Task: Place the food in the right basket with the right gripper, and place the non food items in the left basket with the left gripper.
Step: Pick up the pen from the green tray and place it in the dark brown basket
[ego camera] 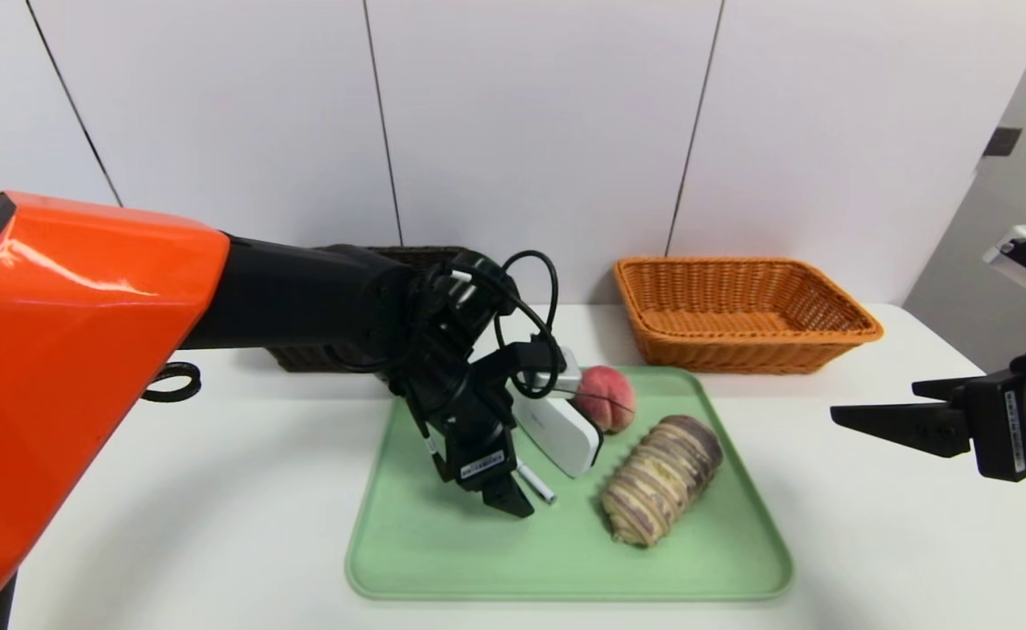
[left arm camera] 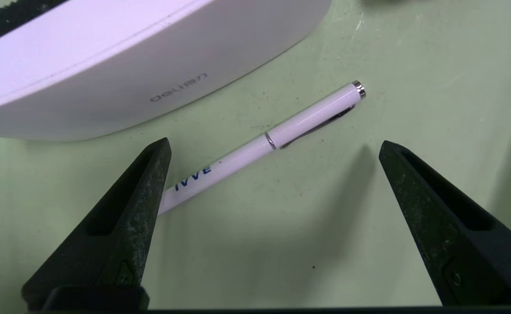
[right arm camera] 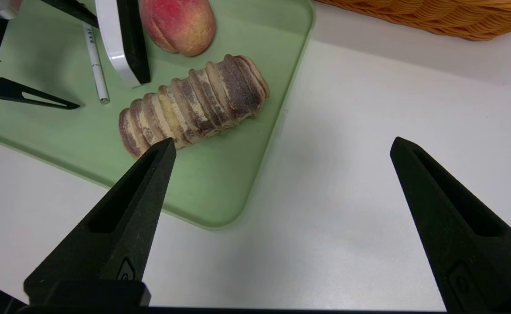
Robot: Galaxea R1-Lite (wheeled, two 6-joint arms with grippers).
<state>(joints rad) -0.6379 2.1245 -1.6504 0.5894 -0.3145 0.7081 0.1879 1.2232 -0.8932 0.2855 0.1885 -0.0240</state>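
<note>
On the green tray (ego camera: 443,542) lie a pink-red peach (ego camera: 607,398), a striped bread roll (ego camera: 662,477), a white block with a black edge (ego camera: 557,429) and a slim white pen (ego camera: 535,483). My left gripper (ego camera: 517,503) hangs open low over the tray. In the left wrist view the pen (left arm camera: 308,115) runs slantwise past one fingertip, and the gripper (left arm camera: 275,144) holds nothing. The white block (left arm camera: 107,56) leans just beyond. My right gripper (ego camera: 876,402) is open and empty over the table, right of the tray. The bread roll (right arm camera: 194,102) shows beyond it.
The orange-tan right basket (ego camera: 745,311) stands behind the tray at the back right. The dark brown left basket (ego camera: 303,357) sits at the back, mostly hidden by my left arm. Bare white table (ego camera: 872,542) lies right of the tray.
</note>
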